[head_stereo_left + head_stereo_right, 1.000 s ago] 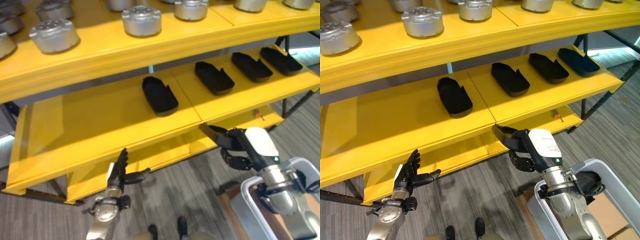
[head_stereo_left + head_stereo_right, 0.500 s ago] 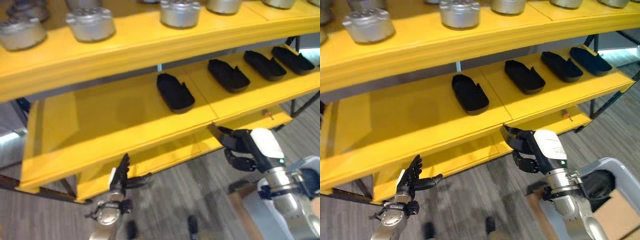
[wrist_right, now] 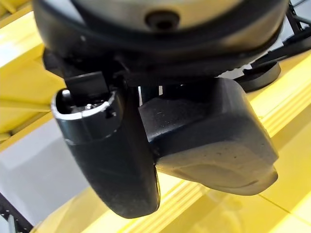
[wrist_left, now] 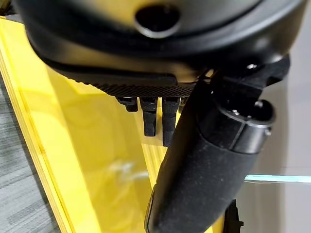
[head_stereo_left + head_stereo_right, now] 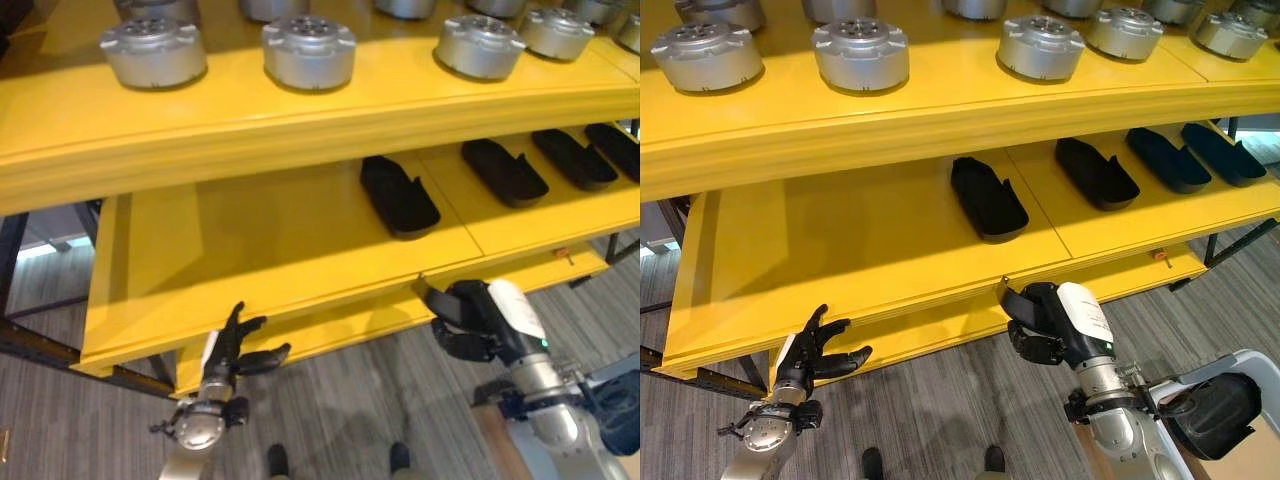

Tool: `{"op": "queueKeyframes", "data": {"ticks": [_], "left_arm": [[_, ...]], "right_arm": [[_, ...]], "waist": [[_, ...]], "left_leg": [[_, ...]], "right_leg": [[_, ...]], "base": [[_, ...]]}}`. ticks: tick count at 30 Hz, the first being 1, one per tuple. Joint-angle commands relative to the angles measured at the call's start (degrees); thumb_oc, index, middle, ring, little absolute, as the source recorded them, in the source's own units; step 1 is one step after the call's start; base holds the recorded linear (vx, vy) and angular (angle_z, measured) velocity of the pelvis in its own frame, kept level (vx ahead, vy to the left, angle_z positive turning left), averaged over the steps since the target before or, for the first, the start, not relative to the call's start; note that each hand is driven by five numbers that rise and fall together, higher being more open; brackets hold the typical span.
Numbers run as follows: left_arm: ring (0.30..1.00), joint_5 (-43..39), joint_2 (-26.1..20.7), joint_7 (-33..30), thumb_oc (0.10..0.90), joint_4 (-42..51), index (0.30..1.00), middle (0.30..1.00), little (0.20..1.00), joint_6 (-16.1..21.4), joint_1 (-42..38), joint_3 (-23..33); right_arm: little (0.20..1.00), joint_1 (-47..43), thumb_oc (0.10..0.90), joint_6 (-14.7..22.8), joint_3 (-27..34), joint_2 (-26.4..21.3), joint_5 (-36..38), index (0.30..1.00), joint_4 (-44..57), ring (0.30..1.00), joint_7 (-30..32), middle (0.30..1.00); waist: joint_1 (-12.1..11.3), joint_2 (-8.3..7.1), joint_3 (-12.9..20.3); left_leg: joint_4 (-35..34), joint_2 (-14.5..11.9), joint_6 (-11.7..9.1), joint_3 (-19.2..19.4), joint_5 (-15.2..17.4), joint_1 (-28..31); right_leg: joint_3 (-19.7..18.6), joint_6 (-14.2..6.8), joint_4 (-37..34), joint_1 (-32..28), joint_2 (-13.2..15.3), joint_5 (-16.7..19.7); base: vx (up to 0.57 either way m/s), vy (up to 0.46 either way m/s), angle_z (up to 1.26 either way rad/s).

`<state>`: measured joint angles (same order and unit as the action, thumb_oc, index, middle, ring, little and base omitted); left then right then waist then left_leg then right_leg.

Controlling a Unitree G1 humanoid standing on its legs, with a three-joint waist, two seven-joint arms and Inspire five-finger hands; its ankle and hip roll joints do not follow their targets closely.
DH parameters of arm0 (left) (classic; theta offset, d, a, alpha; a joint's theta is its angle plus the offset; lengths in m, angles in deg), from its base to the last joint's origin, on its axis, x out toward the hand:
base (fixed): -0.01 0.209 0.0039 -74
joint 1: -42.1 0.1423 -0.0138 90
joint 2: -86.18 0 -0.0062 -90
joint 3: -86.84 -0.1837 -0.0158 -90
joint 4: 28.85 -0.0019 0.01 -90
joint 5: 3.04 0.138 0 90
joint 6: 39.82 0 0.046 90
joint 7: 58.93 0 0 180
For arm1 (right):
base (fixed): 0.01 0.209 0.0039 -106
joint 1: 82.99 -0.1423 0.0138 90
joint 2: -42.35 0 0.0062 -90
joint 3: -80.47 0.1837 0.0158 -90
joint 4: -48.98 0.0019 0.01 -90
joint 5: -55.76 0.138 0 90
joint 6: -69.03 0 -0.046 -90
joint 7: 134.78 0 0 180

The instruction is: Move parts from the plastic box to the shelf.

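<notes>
My right hand (image 5: 482,322) is shut on a black moulded part (image 5: 432,297), held just in front of the yellow middle shelf's (image 5: 250,230) front edge. The right wrist view shows that black part (image 3: 209,141) pinched between the thumb and the fingers. Several matching black parts (image 5: 398,195) lie in a row on the middle shelf. The grey plastic box (image 5: 1232,362) sits at the lower right with a dark part (image 5: 1210,415) inside. My left hand (image 5: 232,352) hovers open below the shelf's left front edge, holding nothing.
Several round silver metal parts (image 5: 308,50) stand on the upper yellow shelf (image 5: 300,120). A lower yellow shelf (image 5: 940,335) runs under the middle one. The left half of the middle shelf is bare. Grey carpet floor (image 5: 940,430) lies below.
The camera has moved, so the whole shelf sits further right in the picture. My right hand still holds the black part by the shelf edge; the left hand stays open.
</notes>
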<state>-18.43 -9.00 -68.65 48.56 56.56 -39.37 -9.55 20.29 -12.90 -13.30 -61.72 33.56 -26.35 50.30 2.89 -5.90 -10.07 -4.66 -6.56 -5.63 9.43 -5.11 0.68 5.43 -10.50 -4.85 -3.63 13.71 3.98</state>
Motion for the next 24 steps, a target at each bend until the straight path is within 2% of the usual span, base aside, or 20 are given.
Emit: {"op": "queueKeyframes", "data": {"ticks": [1, 10, 18, 23, 24], "left_arm": [[1.000, 0.1, -1.0, -1.1, 0.900, 5.2, 1.000, 1.000, 1.000, 5.1, -2.2, 2.7], [1.000, -0.3, -1.4, -1.7, 0.900, 5.3, 1.000, 1.000, 1.000, 4.8, -2.5, 3.0], [1.000, -1.3, -1.1, -1.9, 0.900, 5.7, 1.000, 1.000, 1.000, 4.0, -2.6, 3.1], [1.000, -2.4, -1.1, -1.6, 0.900, 5.0, 1.000, 1.000, 1.000, 3.9, -2.5, 2.8], [1.000, -2.7, -1.2, -1.6, 0.900, 5.1, 1.000, 1.000, 1.000, 3.9, -2.5, 2.6]], "right_arm": [[0.300, -9.2, 0.400, 5.1, -1.8, -1.5, 5.7, 0.300, 3.9, 0.300, 0.2, 0.300], [0.300, -17.5, 0.400, 5.8, -5.0, -2.4, 8.4, 0.300, 6.5, 0.300, 0.3, 0.300], [0.300, -26.7, 0.400, 7.0, -5.5, -2.9, 13.1, 0.300, 11.5, 0.300, 1.6, 0.300], [0.300, -34.1, 0.400, 6.9, -8.6, -2.2, 17.0, 0.300, 12.7, 0.300, 1.3, 0.300], [0.300, -36.0, 0.400, 7.0, -9.8, -1.4, 19.6, 0.300, 12.8, 0.300, 0.7, 0.300]], "waist": [[-0.9, -0.08, 5.3], [-2.7, -0.98, 5.7], [-3.9, -1.15, 6.0], [-4.7, -1.01, 6.2], [-5.0, -0.95, 6.2]], "left_leg": [[0.0, -2.0, 1.6, 1.9, -0.4, -0.6], [-0.3, -1.2, 1.6, -0.2, -0.7, -1.6], [-0.3, -2.1, 0.7, -1.8, -2.1, -2.5], [-0.3, -2.8, 0.2, -2.2, -2.4, -2.4], [-0.3, -2.8, 0.2, -2.2, -2.5, -2.4]], "right_leg": [[-0.1, 0.0, 4.6, 0.5, 0.0, -0.9], [1.7, -0.1, 4.5, -0.4, 0.2, -0.7], [3.7, 0.6, 4.4, -1.1, -0.7, -0.9], [4.3, 0.9, 4.4, -1.7, -1.3, -1.1], [4.4, 0.9, 4.5, -1.6, -1.3, -1.1]], "base": [[0.02, 0.039, 0.08], [0.02, 0.000, 0.18], [0.00, -0.035, 0.18], [0.00, -0.042, 0.06], [-0.01, -0.030, 0.00]]}}
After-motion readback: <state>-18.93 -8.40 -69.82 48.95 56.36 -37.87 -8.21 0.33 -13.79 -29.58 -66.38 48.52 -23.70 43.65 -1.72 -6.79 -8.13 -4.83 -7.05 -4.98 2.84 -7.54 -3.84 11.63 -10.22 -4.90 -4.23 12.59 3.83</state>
